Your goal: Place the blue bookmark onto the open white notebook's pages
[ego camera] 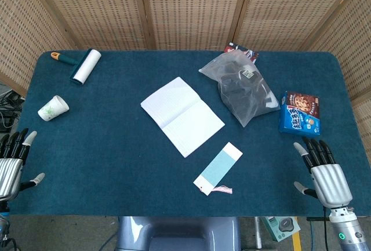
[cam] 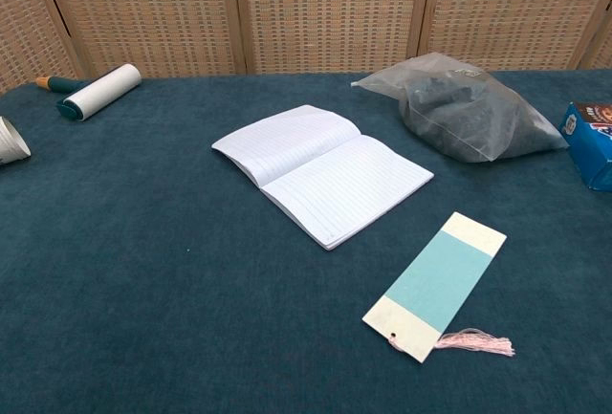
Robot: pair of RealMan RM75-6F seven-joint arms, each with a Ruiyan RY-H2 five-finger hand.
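Observation:
The blue bookmark (ego camera: pixel 218 168) (cam: pixel 436 284), light blue with white ends and a pink tassel, lies flat on the dark blue table near its front edge. The open white notebook (ego camera: pixel 182 116) (cam: pixel 323 171) lies just behind and to the left of it, lined pages up, apart from the bookmark. My right hand (ego camera: pixel 324 173) hovers at the table's front right corner, fingers spread, holding nothing. At the front left edge my left hand (ego camera: pixel 11 164) is likewise open and empty. Neither hand shows in the chest view.
A clear bag lies behind the bookmark on the right. A blue cookie box (ego camera: pixel 300 112) sits near the right hand. A lint roller (ego camera: pixel 84 66) and a paper cup (ego camera: pixel 53 108) are at the far left.

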